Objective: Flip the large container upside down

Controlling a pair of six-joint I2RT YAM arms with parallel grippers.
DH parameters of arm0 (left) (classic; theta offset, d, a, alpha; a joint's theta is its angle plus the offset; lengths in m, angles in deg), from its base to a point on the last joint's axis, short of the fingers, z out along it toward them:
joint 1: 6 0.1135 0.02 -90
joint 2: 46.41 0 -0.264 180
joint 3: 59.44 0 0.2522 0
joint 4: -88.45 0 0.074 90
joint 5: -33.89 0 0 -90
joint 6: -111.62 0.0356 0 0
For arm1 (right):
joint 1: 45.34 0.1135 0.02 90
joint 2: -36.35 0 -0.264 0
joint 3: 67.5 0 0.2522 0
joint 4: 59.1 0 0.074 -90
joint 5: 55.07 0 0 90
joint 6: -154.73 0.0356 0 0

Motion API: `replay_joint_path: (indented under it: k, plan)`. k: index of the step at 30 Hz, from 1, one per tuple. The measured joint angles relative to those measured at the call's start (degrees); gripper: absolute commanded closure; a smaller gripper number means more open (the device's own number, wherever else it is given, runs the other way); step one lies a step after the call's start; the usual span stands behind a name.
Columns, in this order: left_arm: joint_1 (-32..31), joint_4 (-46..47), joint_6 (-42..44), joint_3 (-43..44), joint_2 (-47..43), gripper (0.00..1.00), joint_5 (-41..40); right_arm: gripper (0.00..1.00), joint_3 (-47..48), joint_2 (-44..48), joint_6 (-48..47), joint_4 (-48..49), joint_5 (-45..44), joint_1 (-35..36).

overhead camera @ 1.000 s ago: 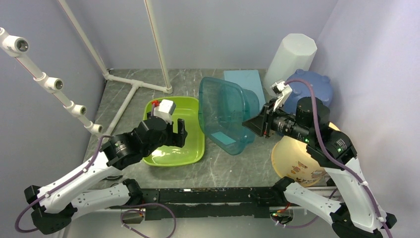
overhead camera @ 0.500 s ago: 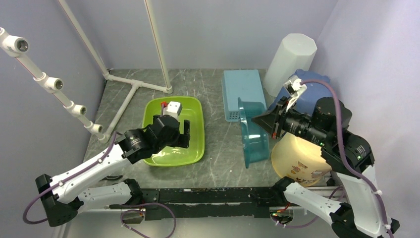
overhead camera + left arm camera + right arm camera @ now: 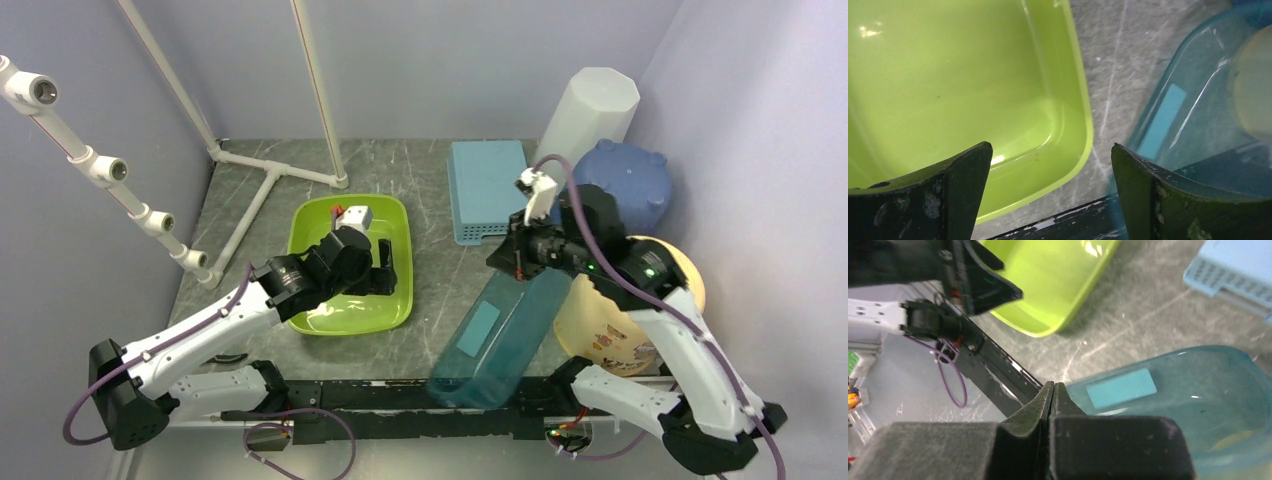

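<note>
Shows the large container (image 3: 497, 335) seemingly base-up but slanted, propped on the front rail (image 3: 380, 392) beside the cream bowl (image 3: 612, 322), so likely not yet settled flat. Places the green tub (image 3: 340, 312) just left of it. Holds the left gripper (image 3: 1049, 146) spread wide and empty above the tub's near corner, probably standing clear. Sets the right gripper (image 3: 1050, 386) pinched shut on nothing at the container's edge, perhaps for a nudge.

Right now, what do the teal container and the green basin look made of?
Teal container: probably thin translucent plastic, glossy; the table shows through its walls. Green basin: probably opaque moulded plastic, glossy; bright highlights on its smooth floor.
</note>
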Motion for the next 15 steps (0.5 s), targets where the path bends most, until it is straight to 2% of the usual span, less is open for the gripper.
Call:
replay_joint_path:
  k: [5,15]
  plan:
    - [0.2,3.8,0.0,0.0,0.2,0.06,4.2,1.0,-5.6,-4.6,1.9,1.1,-0.9,0.0]
    - [0.2,9.5,1.4,-3.5,-2.3,0.06,12.7,0.99,-7.1,-7.6,5.4,4.8,-7.9,0.0]
